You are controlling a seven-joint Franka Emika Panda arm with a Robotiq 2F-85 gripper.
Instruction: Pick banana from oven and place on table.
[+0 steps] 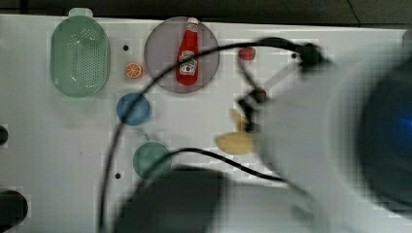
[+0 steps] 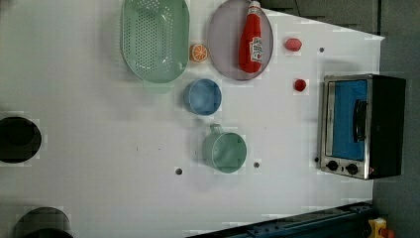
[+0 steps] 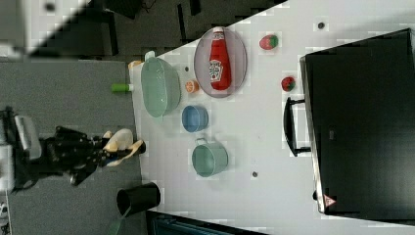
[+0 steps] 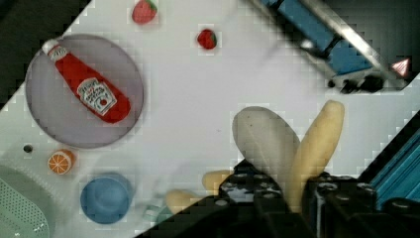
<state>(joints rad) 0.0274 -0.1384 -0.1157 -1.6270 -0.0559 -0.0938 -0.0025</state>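
My gripper (image 3: 100,149) is shut on the banana (image 3: 121,141), pale yellow-cream with splayed peel strips, and holds it in the air. In the right view it hangs beyond the table's (image 3: 259,142) left edge. The wrist view has the banana (image 4: 317,141) and a wide peel strip sticking out past the black fingers (image 4: 247,186), high over the white table (image 4: 198,99). In the top view the banana (image 1: 234,142) shows beside the blurred arm. The oven (image 2: 361,126) stands at the left view's right with its blue glass door closed; its black top (image 3: 362,122) is in the right view.
On the table are a green colander (image 2: 154,37), a ketchup bottle (image 2: 250,38) on a grey plate (image 2: 223,42), an orange slice (image 2: 199,52), a blue bowl (image 2: 202,96), a green cup (image 2: 225,151) and two strawberries (image 2: 292,44) (image 2: 299,85). Black cups (image 2: 19,139) sit at the left view's left.
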